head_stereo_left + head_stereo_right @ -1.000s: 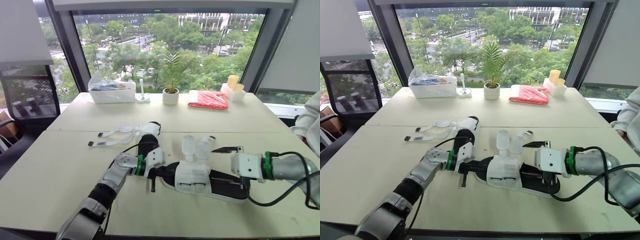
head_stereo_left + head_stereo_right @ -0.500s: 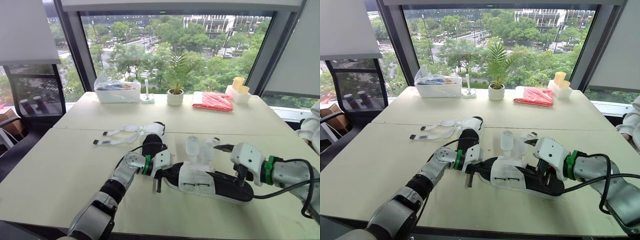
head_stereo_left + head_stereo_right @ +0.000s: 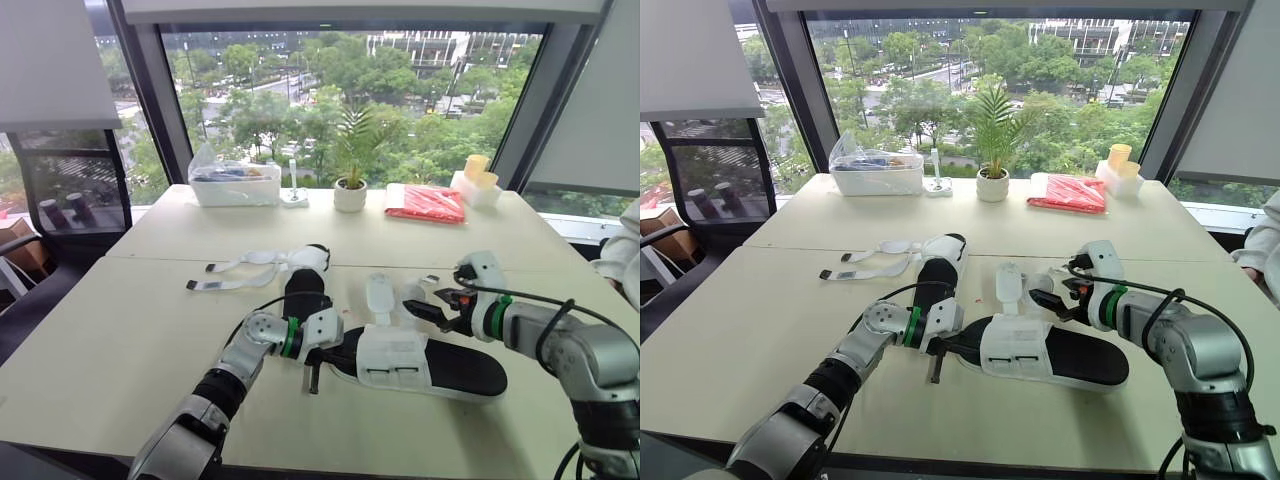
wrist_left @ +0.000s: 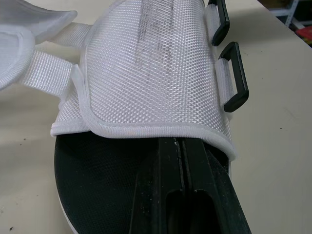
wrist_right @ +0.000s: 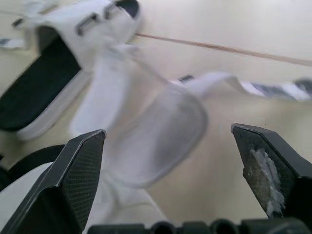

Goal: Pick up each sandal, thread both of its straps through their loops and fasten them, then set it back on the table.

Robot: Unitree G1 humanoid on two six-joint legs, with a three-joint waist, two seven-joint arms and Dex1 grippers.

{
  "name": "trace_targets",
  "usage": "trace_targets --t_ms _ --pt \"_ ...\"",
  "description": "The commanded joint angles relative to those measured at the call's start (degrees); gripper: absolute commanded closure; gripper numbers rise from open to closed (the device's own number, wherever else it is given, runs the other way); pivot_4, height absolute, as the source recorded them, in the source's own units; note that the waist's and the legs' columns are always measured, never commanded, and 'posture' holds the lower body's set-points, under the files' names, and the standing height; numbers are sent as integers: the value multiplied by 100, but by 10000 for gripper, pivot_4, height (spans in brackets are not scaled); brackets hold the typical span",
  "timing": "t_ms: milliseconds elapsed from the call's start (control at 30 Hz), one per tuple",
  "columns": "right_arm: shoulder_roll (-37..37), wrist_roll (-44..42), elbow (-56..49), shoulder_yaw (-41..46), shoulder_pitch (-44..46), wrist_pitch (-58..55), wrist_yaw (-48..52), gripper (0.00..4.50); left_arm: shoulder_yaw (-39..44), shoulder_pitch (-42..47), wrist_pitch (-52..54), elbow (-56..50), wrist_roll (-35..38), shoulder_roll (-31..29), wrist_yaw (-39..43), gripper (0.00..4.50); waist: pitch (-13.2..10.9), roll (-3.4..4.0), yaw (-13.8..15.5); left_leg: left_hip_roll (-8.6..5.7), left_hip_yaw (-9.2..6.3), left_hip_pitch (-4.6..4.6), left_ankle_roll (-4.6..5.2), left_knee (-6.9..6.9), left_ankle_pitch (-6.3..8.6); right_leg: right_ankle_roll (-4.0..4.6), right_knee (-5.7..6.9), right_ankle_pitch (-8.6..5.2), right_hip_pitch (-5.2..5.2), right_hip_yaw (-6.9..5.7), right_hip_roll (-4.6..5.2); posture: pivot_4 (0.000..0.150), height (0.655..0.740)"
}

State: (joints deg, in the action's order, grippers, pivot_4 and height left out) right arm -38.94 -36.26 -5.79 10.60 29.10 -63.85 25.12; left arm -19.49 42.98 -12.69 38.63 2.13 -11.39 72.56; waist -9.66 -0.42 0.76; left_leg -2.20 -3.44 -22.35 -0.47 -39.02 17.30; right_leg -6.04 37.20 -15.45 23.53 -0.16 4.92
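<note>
The near sandal (image 3: 415, 358) has a black sole and a white upper and lies flat on the table. Its two white straps (image 3: 378, 297) hang loose at the far side. My left gripper (image 3: 322, 356) is shut at the toe end, its fingers (image 4: 183, 195) lying on the footbed under the upper. My right gripper (image 3: 432, 303) is open beside the straps, and a padded strap end (image 5: 168, 129) lies between its spread fingers (image 5: 80, 168) without touching them. The second sandal (image 3: 304, 277) lies further back, with its straps (image 3: 228, 276) stretched out to the left.
Along the back of the far table stand a clear plastic box (image 3: 230, 184), a potted plant (image 3: 350, 189), a red packet (image 3: 430, 201) and yellow blocks (image 3: 476, 173). A person's sleeve (image 3: 626, 245) shows at the right edge. An office chair (image 3: 55, 205) stands at left.
My right gripper has left the near sandal's heel and swung up to the loose straps, turning to face them. The left gripper stays at the toe. The camera shifted slightly.
</note>
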Motion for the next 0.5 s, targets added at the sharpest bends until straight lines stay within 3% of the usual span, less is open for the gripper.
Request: trace_targets --t_ms 33,300,500 --pt "281 -365 730 484 525 -502 35 333 -183 -170 270 -21 -117 -20 144 45000 1 1 -19 0 3 0 2 0 1 0 0 0 0 0 0 1500 7374" --pt "769 -295 2953 810 1959 -736 -13 333 -202 -231 302 -168 -165 -33 65 45000 8 13 -23 -1 8 1 2 -2 1 -1 2 1 2 2 1 1500 7374" --pt "964 70 4662 908 2776 -60 -117 333 -187 -411 493 -482 -122 -72 -6 45000 9 15 -17 -4 8 -1 2 0 1 -1 1 1 3 2 4 1500 7374"
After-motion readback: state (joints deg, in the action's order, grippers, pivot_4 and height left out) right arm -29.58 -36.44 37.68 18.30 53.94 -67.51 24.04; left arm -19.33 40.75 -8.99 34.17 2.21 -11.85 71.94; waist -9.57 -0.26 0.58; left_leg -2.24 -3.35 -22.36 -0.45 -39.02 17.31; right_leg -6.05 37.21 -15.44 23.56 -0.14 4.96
